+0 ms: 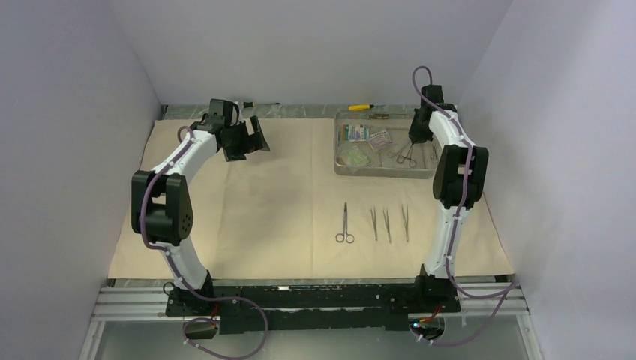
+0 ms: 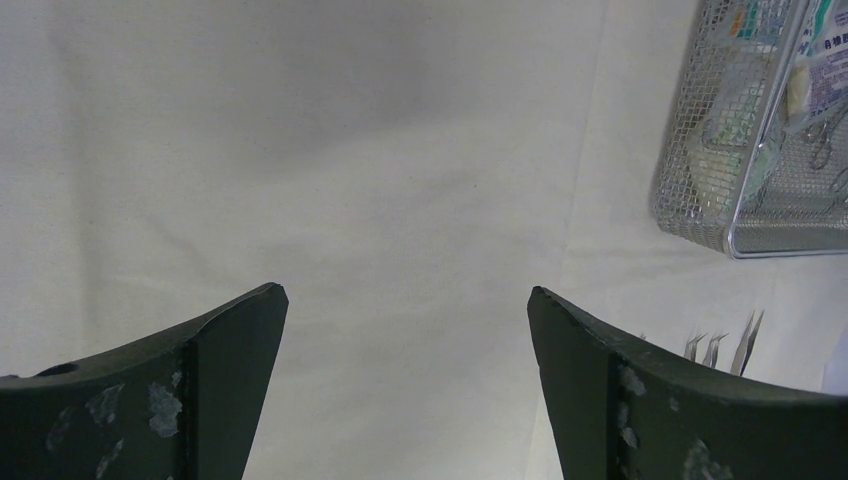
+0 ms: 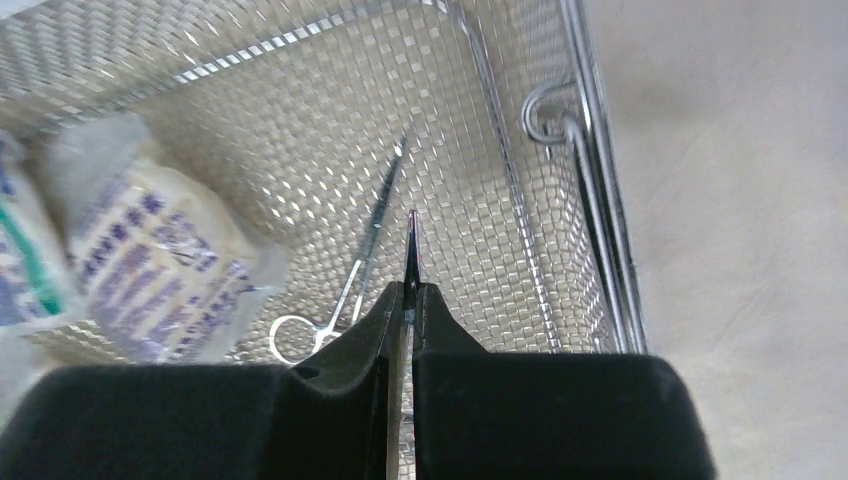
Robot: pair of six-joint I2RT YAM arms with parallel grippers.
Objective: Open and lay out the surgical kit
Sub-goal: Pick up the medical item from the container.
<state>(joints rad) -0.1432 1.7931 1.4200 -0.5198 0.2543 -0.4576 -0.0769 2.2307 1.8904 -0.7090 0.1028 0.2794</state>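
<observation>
Left gripper hovers over the far left of the cloth, jaws wide, holding nothing. On the cloth, near and right of centre, scissors and three tweezers lie in a row, parallel and apart. The mesh tray sits far right on the cloth, with packets in its left part. Right gripper is inside the tray, pinched narrow on a thin steel instrument whose point shows beyond the fingers. Recommendation: lift straight up, clear of the clamp just beside it and of the tray wall.
</observation>
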